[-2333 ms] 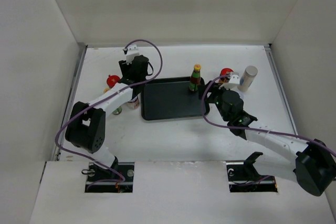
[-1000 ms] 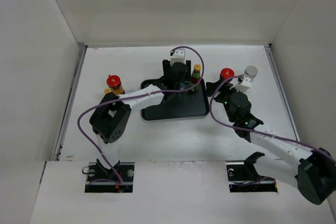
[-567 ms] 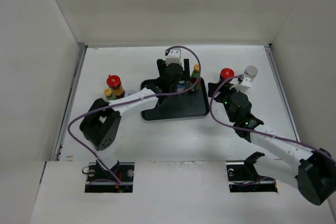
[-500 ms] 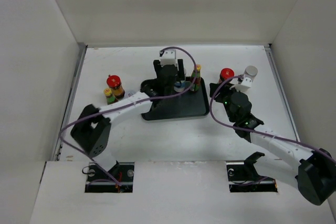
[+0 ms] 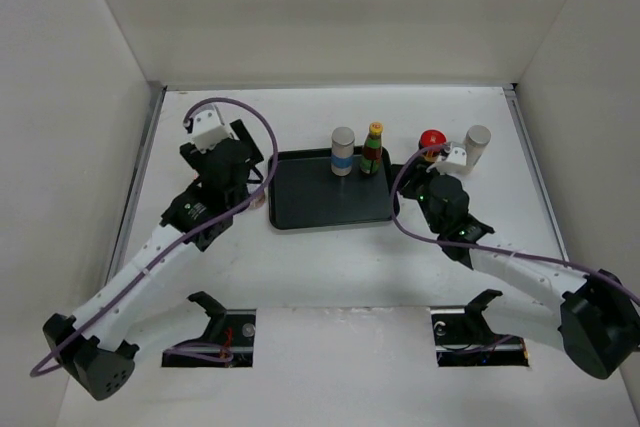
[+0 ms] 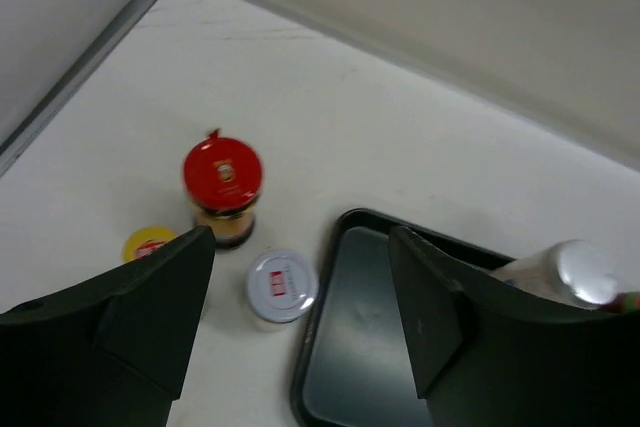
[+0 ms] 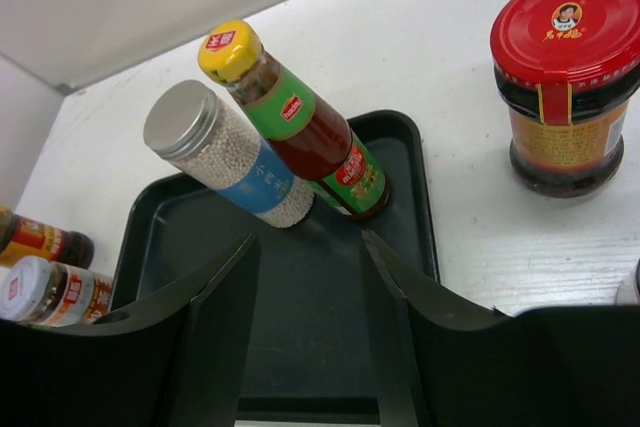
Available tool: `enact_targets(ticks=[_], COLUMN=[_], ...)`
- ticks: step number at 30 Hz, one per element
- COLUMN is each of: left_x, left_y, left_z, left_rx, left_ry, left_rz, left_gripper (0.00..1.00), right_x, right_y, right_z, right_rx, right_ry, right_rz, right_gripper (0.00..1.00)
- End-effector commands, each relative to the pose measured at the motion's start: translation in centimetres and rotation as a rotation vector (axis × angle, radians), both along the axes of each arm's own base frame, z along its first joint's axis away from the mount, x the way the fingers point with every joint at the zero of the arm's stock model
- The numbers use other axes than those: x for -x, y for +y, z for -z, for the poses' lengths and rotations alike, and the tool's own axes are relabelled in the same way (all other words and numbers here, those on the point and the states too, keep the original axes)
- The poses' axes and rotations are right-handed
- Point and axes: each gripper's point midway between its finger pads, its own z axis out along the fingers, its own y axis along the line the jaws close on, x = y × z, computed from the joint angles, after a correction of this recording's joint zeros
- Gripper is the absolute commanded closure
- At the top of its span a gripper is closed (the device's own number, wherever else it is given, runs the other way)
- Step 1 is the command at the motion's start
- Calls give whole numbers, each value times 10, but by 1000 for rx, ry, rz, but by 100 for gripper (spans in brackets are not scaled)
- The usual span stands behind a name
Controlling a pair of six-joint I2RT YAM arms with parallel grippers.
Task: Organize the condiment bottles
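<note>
Overhead: grey-capped jar point(image 5: 343, 150) and yellow-capped sauce bottle point(image 5: 372, 147) stand on the black tray point(image 5: 310, 202), red-lidded jar point(image 5: 431, 140) and shaker point(image 5: 477, 144) right of it. Left wrist: left tool point(image 6: 300, 239) apart, empty, above a second red-lidded jar point(image 6: 222, 187), white-capped jar point(image 6: 281, 284), seemingly a yellow cap point(image 6: 149, 245). Right wrist: right tool point(image 7: 307, 247) apart, empty, facing the tray.

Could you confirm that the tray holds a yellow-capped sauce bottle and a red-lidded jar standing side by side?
Not quite: beside the sauce bottle on the tray stands a grey-capped shaker; the red-lidded jar stands off the tray, as the right wrist view shows.
</note>
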Motion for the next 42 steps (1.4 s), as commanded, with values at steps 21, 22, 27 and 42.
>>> enact_targets(ticks=[21,22,27,42], left_x=[-2,-3,-5,-14], left_y=[84,83,82,81], left_z=[93,96,106,110], left_rx=[-53,-52,-51,29], left_ry=[293,302,324,286], left_rz=[-217,-212,-208,-207], left_gripper=[40,40,47,79], right_x=[-6,-5,-4,-4], right_y=[16,15,14,12], right_z=[-27,-28,-29,-28], right_rx=[-34,-35,-39,-36], right_ry=[-75,-76,-80,-77], right_rz=[-34,-34,-31,-30], right_gripper=[43,43,42,42])
